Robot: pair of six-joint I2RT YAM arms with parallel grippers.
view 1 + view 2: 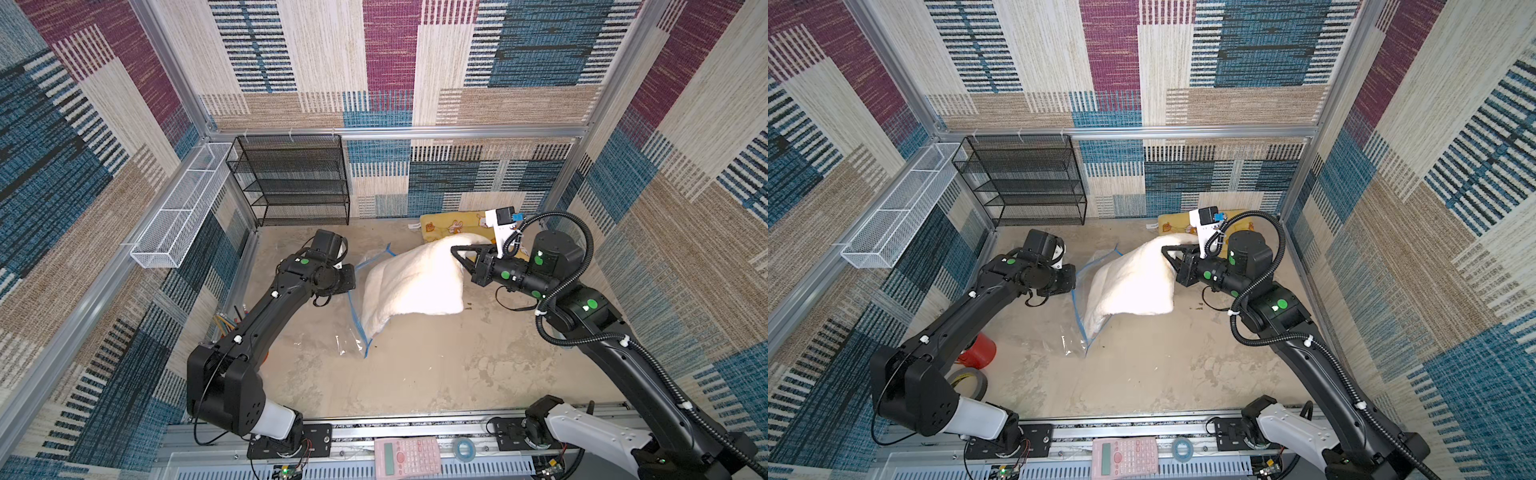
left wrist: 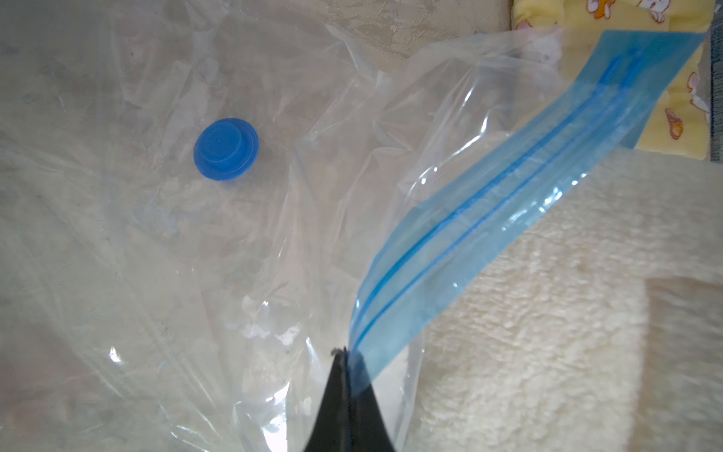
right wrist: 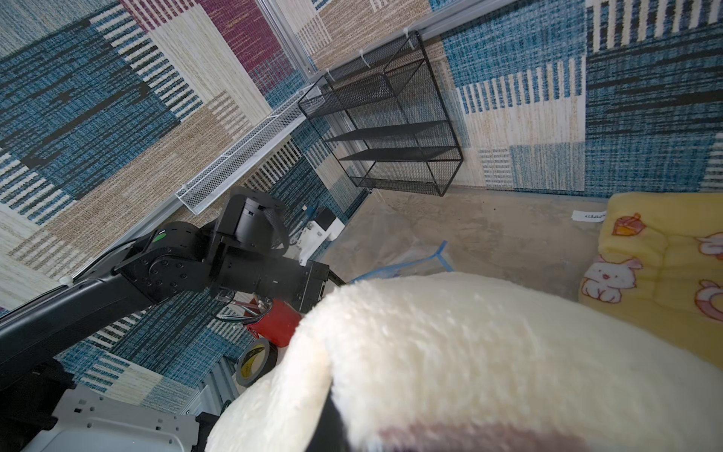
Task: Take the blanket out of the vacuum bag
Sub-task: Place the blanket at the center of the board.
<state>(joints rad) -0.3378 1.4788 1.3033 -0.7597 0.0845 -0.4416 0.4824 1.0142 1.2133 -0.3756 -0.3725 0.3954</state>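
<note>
Pinching the blue zip-seal strip (image 2: 489,203) of the large clear crinkly plastic vacuum bag (image 2: 156,254), the left gripper (image 2: 343,354) has its jaws pressed together on that edge. The bag is partly lifted off the beige tabletop (image 1: 415,382), with its round blue valve cap (image 2: 226,149) facing up. The right gripper (image 1: 454,250), jaws clamped, holds the fluffy cream blanket (image 1: 415,282) aloft by one edge. The blanket's long axis slants from that far-right grip down to its near-left end at the bag's mouth, near the left gripper.
</note>
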